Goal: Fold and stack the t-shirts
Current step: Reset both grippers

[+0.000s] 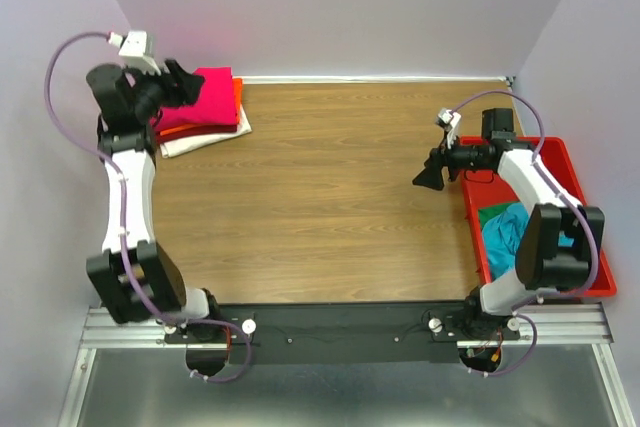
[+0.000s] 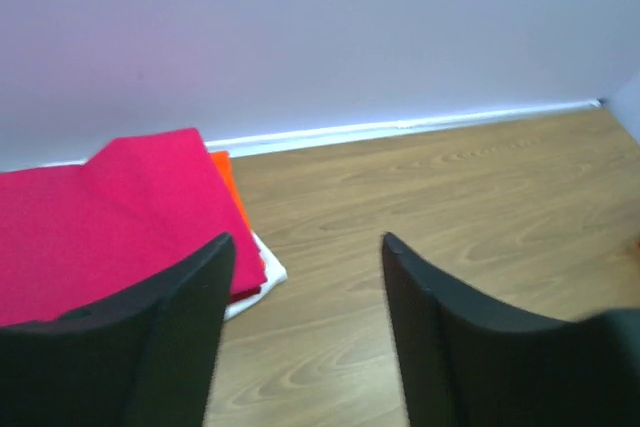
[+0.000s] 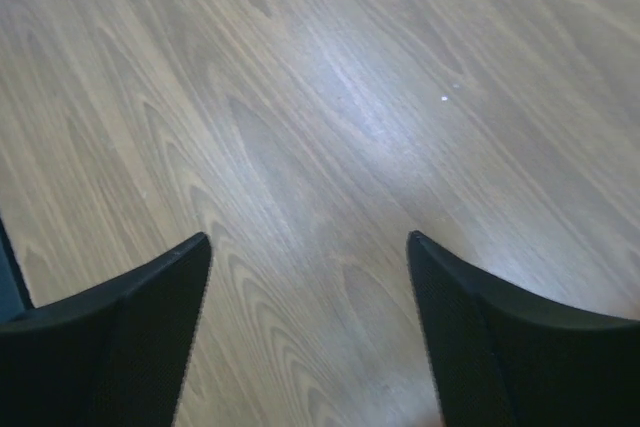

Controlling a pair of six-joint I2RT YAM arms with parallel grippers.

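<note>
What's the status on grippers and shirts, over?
Left gripper open, empty, beside the stack, pink shirt on top. Right gripper open, empty, over the table. Teal shirt bunched in the red tray. Nothing in the way.

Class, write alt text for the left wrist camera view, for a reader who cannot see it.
A folded bright pink-red cloth t-shirt tops a stack at the left, an orange cloth edge and a cream cloth edge showing beneath, on a brown wooden table by a pale wall. In front, the black left tool is open and empty.
</note>
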